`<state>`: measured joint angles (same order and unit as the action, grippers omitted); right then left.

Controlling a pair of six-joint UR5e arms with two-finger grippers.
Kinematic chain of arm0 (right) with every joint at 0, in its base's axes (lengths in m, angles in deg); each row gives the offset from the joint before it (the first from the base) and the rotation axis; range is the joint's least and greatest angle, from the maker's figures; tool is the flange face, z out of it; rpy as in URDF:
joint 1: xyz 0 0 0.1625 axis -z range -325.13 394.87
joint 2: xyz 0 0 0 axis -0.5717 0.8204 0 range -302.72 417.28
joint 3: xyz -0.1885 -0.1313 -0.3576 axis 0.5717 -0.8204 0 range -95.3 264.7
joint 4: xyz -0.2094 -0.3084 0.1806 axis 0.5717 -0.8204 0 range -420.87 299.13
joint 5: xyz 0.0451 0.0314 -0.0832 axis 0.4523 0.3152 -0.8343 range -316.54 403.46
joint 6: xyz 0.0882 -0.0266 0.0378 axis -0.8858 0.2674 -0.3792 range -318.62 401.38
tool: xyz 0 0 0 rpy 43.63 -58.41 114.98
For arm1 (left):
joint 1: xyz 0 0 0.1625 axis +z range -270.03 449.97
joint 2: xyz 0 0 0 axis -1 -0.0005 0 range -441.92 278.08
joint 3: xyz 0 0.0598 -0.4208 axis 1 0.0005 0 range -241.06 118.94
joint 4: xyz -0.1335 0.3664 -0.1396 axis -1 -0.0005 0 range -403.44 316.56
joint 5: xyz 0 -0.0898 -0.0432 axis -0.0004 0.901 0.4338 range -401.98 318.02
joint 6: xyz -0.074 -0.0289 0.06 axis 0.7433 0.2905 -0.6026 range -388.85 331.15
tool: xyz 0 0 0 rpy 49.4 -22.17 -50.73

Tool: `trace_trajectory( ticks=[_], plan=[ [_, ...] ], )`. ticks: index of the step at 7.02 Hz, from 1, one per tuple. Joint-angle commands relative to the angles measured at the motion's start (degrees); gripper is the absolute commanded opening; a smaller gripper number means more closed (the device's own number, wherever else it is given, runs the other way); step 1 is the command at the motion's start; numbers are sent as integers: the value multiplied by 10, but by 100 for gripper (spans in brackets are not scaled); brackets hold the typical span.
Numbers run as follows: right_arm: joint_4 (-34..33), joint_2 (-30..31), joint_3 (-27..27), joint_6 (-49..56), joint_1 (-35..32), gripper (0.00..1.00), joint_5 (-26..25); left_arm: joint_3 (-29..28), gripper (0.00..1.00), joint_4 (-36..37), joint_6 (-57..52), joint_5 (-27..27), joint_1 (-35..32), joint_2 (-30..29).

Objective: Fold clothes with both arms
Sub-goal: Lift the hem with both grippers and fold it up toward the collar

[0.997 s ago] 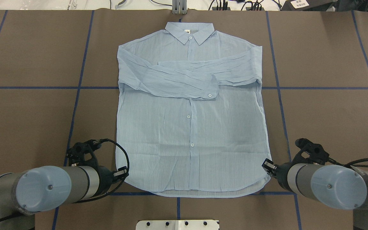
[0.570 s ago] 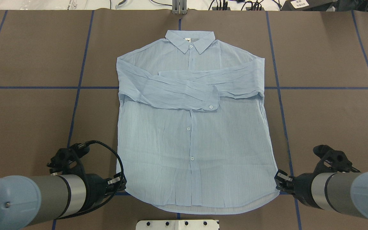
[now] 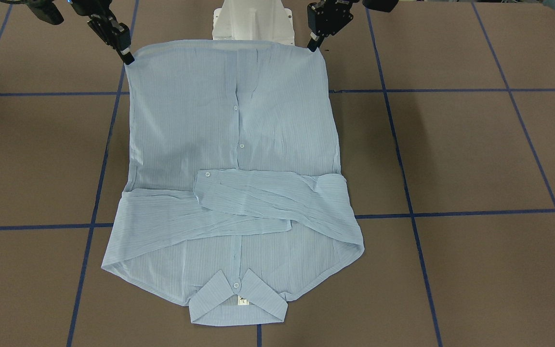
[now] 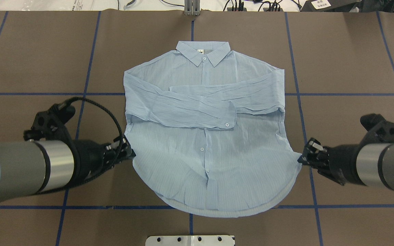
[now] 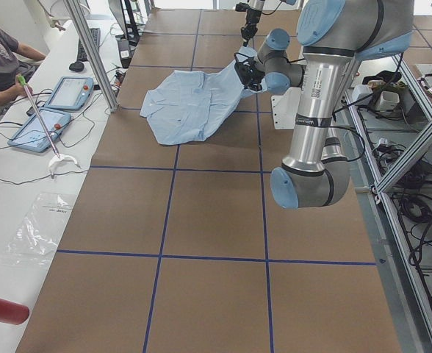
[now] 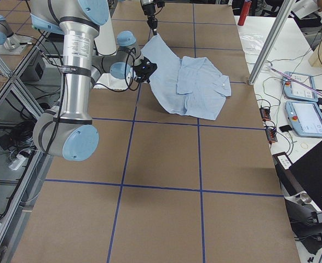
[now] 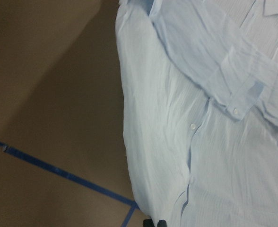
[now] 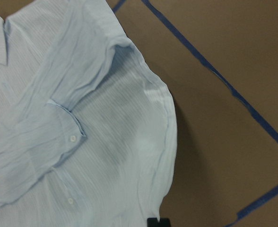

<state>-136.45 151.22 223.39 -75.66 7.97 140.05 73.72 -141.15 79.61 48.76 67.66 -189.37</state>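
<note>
Nearest, at 8 and 4 o'clock, the left gripper (image 4: 126,151) and right gripper (image 4: 305,159) each pinch a raised hem corner of the shirt (image 4: 197,160). Its collar (image 4: 203,53) lies at 12. Uneven travel could skew the fold, or the thin cloth could slip free.

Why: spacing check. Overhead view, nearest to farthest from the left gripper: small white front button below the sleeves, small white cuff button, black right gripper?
From the left gripper:
1. Front button, centre of shirt.
2. Cuff button, right of centre.
3. Right gripper, far right.

left tool (image 7: 156,223), right tool (image 8: 158,222): cut by wrist-view bottom edge | shirt (image 7: 200,118): cropped
</note>
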Motion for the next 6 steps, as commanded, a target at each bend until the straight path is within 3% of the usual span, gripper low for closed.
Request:
trace_trajectory(
  ticks=[1, 3, 6],
  plan=[
    [-2, -102, -119, 55, -131, 0, 78, -76, 0, -7, -63, 2, -95, -39],
    [-3, -181, -237, 131, -164, 0, 75, -170, 0, -47, -76, 10, -139, -78],
    [2, -297, -417, 199, -214, 0, 75, -374, 0, -212, -100, 9, -169, -125]
  ],
)
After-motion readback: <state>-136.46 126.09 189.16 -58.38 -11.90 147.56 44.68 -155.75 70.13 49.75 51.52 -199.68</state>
